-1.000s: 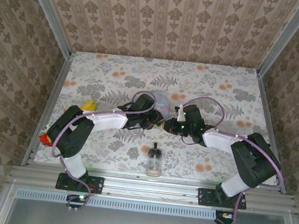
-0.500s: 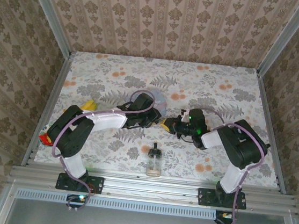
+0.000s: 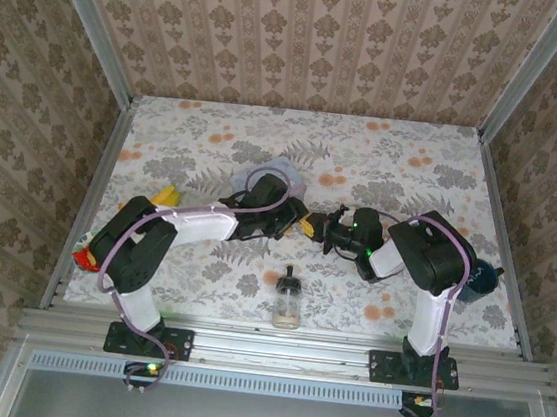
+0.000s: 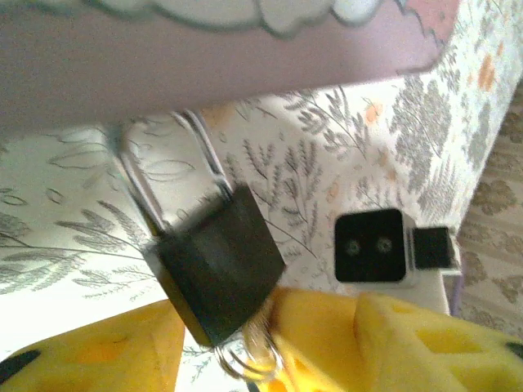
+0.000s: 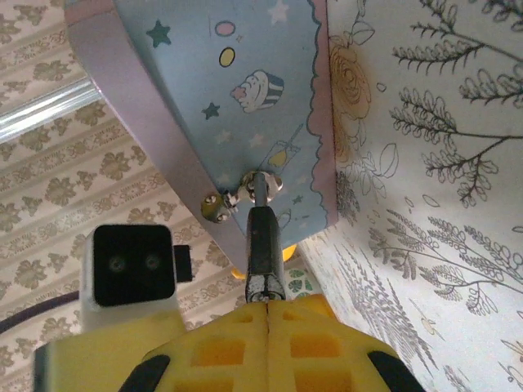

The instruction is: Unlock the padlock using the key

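Right pincer (image 5: 267,304) clamped on key (image 5: 263,245), which projects ahead of it; padlock (image 4: 216,269) lies within left pincer (image 4: 225,318), grip uncertain. Risk: a loose padlock slips to the tabletop (image 4: 343,163), misaligning the keyhole

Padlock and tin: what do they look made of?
Padlock: dark, matte body, likely metal; the thin shackle glints like bare steel. Tin: probably painted sheet metal, judging by its smooth pale blue print and lilac rim.

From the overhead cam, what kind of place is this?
Probably a staged robot test cell, not a real room: beige damask wallpaper panels in aluminium framing, a floral-print tabletop, two black-and-white robot arms bolted to the front metal rail.
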You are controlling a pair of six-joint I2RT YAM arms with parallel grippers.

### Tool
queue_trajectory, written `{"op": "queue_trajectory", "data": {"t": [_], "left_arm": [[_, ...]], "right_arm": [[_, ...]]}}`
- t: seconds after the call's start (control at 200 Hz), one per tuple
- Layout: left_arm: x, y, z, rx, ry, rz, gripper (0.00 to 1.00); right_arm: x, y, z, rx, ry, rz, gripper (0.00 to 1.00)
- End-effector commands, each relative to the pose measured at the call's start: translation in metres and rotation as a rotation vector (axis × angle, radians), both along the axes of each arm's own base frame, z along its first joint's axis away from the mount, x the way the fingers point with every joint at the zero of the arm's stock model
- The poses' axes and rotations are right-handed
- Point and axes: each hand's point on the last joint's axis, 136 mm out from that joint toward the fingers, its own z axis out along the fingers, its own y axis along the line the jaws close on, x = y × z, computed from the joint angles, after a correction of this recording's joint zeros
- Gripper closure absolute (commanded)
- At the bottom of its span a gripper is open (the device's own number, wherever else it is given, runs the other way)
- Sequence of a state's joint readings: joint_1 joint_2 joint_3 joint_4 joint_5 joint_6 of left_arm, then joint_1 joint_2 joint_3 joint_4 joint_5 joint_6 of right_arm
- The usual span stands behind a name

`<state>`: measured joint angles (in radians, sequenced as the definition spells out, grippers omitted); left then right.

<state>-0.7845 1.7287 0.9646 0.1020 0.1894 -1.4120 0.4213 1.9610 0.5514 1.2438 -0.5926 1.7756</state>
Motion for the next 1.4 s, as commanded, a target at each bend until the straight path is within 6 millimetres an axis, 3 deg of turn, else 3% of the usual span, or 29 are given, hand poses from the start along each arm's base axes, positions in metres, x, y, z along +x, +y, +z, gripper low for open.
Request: {"op": "queue_trajectory", "data": {"t": [0.0, 0.235, 0.36, 0.465, 0.675, 0.755, 0.925, 1.02, 1.1, 1.24, 1.395], "left_arm": [[-0.025, -0.041, 0.027, -0.132, -0.001, -0.171, 0.27], [-0.023, -0.031, 0.042, -0.111, -0.057, -0.161, 0.01], [-0.023, -0.015, 0.056, -0.072, -0.116, -0.147, 0.00], [-0.018, 0.008, 0.072, 0.019, -0.211, -0.125, 0.00], [-0.002, 0.075, 0.109, 0.330, -0.452, -0.030, 0.00], [0.002, 0.090, 0.116, 0.361, -0.491, 0.013, 0.00], [0.009, 0.082, 0.101, 0.309, -0.458, 0.030, 0.19], [0.011, 0.069, 0.083, 0.302, -0.414, -0.007, 0.22], [0.011, 0.061, 0.076, 0.294, -0.395, -0.028, 0.22], [0.014, 0.061, 0.083, 0.291, -0.430, -0.024, 0.17], [0.013, 0.075, 0.097, 0.337, -0.483, -0.013, 0.00]], "right_arm": [[0.017, 0.004, 0.013, 0.052, -0.024, -0.064, 1.00], [0.019, 0.000, -0.001, 0.040, 0.016, -0.092, 1.00], [0.020, 0.001, -0.001, 0.040, 0.014, -0.094, 1.00], [0.021, 0.001, -0.001, 0.035, 0.004, -0.089, 1.00], [0.018, 0.003, -0.009, 0.021, 0.014, -0.082, 1.00], [0.018, 0.005, -0.009, 0.021, 0.013, -0.077, 1.00], [0.019, 0.010, -0.013, 0.013, 0.010, -0.071, 1.00], [0.018, 0.013, -0.015, 0.010, 0.014, -0.067, 1.00], [0.017, 0.014, -0.015, 0.006, 0.007, -0.061, 0.89], [0.015, 0.012, -0.014, -0.030, -0.018, -0.054, 0.73], [0.009, 0.009, -0.015, -0.116, -0.033, -0.030, 0.64]]}}
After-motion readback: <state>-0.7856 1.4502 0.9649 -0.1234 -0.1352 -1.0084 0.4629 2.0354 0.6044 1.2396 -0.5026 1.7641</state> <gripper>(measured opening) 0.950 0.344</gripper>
